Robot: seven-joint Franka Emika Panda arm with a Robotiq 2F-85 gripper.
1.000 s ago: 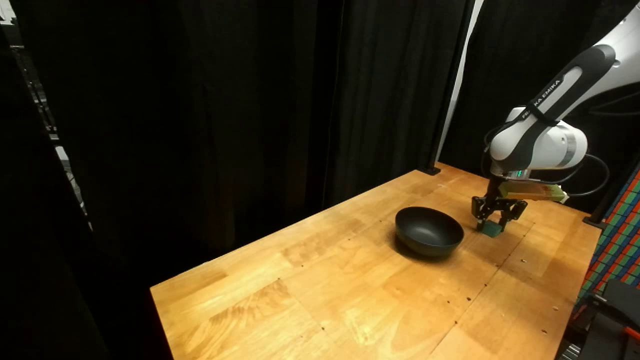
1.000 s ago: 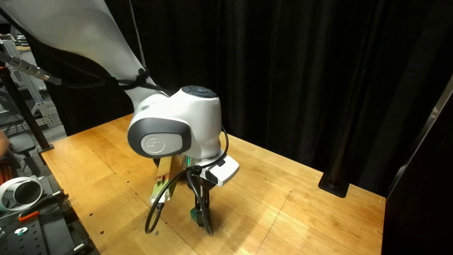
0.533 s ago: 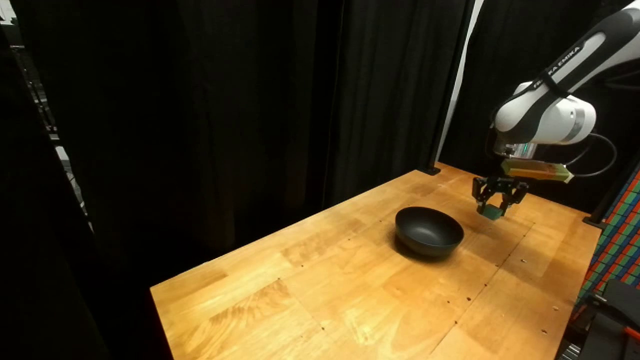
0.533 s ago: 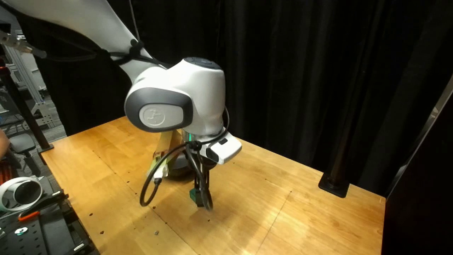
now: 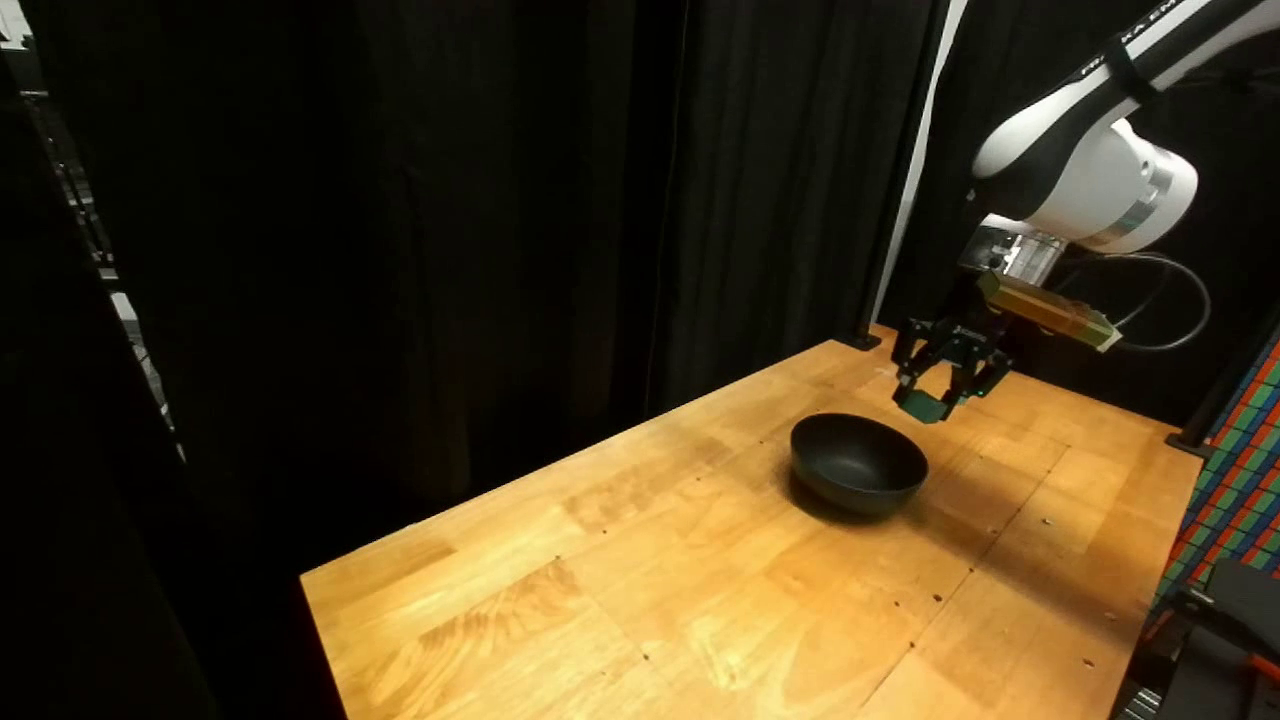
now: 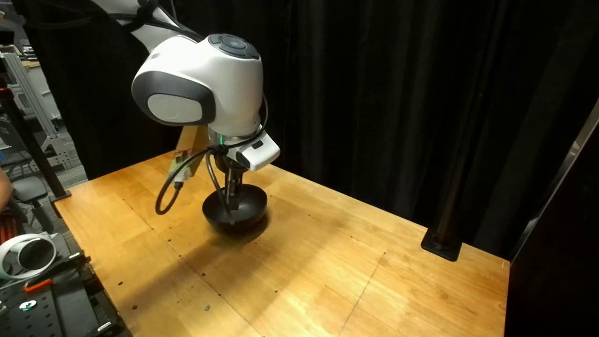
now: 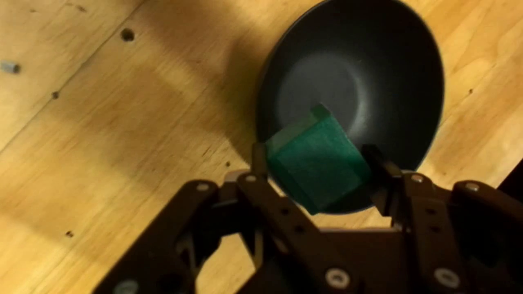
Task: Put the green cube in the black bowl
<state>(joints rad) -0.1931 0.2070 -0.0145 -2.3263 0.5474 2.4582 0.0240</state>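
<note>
In our tool [image 7: 319, 164] we hold the green cube [image 7: 322, 155] cornerwise between the fingers [image 7: 260, 160]; beyond them we see the black bowl [image 7: 396, 81] upright on the bench [image 7: 122, 118], partly hidden by the cube.

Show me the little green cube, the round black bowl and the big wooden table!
Little green cube [image 7: 322, 157], in the wrist view: the face toward the camera.
Round black bowl [image 5: 857, 463], in an exterior view: its hollow inside.
Big wooden table [image 6: 323, 271], in an exterior view: bare wood of its top.

Green cube [image 7: 322, 157] aloft, black bowl [image 5: 856, 465] upright
</note>
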